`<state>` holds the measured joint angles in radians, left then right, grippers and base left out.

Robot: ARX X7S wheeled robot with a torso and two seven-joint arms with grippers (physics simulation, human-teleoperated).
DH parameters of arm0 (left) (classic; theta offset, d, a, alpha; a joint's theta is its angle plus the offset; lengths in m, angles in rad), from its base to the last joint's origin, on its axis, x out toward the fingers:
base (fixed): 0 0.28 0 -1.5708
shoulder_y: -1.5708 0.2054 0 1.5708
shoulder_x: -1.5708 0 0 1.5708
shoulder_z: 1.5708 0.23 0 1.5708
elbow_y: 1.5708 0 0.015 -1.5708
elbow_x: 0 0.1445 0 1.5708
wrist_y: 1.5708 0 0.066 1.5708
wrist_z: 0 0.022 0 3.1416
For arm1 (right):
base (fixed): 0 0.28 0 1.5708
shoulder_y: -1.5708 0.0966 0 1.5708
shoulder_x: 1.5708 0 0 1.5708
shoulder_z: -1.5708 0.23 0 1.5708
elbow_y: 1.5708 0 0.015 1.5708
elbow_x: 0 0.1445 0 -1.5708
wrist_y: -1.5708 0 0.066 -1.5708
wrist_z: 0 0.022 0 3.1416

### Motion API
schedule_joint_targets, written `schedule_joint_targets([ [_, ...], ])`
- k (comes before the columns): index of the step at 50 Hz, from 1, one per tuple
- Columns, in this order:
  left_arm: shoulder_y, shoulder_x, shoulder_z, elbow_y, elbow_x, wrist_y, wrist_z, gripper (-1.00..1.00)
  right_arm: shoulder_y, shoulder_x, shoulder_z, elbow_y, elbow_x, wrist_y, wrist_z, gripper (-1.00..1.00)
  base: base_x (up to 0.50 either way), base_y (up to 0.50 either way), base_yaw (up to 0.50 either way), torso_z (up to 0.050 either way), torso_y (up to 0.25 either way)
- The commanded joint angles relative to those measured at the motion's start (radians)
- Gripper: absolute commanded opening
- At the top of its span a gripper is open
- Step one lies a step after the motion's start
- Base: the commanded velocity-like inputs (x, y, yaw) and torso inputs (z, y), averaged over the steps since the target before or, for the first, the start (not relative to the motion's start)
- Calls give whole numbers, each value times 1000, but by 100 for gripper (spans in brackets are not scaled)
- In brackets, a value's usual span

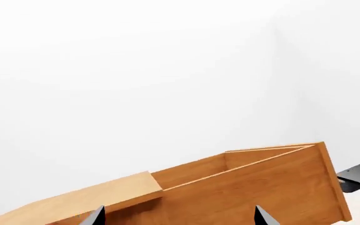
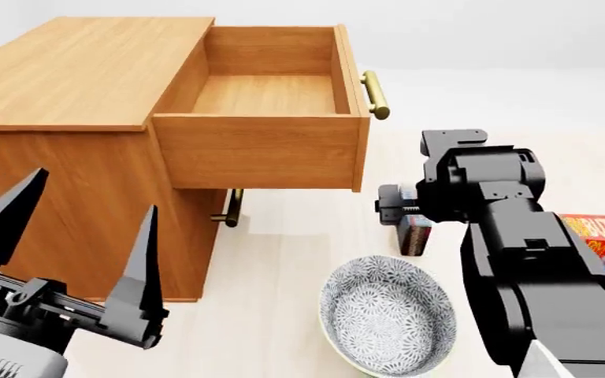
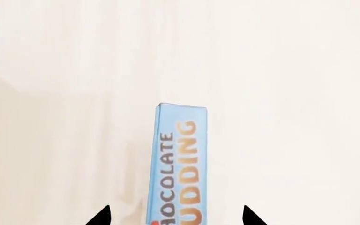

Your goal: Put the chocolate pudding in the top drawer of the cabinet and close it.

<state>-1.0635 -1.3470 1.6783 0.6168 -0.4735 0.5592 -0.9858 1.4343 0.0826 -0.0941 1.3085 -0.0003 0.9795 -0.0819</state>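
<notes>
Printed lengthwise on the chocolate pudding (image 3: 178,168) carton's light blue face — "…OCOLATE …UDDING". On the red box (image 2: 603,229) at three o'clock — "BUTTER", partly cut off.

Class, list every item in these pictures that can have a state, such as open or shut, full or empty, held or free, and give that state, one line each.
Top drawer: pulled open, empty.
Lower drawer: shut.
Pudding: standing on the floor below the right gripper's fingertips, not gripped.
Bowl: upright, empty.
Butter box: lying on the floor, untouched.
Left gripper: open, empty.
Right gripper: open above the pudding.
</notes>
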Motion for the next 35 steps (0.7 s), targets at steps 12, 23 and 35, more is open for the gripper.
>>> schedule_joint_targets([
  [12, 13, 11, 6, 7, 48, -43, 10, 100, -6, 3, 7, 0, 2, 17, 27, 100, 0, 0, 0, -50, 0],
  [23, 15, 18, 4, 3, 54, -47, 14, 100, -15, 0, -2, 0, 2, 10, 16, 100, 0, 0, 0, -50, 0],
  [35, 18, 19, 5, 13, 65, -63, 20, 100, -19, 2, 15, 0, 3, 15, 13, 100, 0, 0, 0, -50, 0],
])
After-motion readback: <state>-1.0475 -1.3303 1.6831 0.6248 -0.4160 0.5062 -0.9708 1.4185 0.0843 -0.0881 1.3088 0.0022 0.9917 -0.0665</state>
